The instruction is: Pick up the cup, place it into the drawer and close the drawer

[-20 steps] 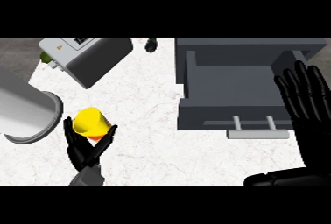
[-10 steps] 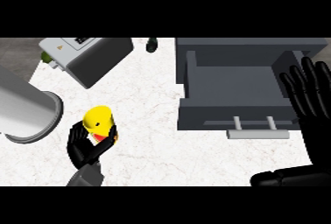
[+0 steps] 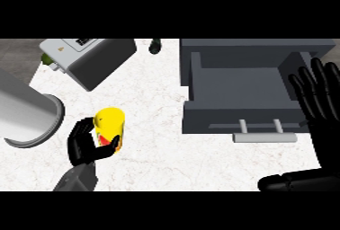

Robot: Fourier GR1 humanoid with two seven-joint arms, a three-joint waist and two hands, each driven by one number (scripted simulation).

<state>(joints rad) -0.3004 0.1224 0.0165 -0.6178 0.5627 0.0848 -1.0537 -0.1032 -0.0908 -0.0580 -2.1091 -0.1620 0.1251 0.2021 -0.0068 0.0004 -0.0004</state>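
The cup is yellow with a red mark low on its side, and it stands at the counter's left. My left hand is curled round its lower part from the left and below. The grey drawer is pulled open at the upper right, with an empty inside and a pale bar handle on its front. My right hand stays open at the right edge, fingers up, beside the drawer's right wall.
A big grey cylinder stands upright at the left edge, close to the cup. A grey box-shaped appliance stands at the upper left. A small dark object sits at the counter's far edge.
The cup has tipped more upright in my left hand and shifted slightly right. The right hand has barely moved.
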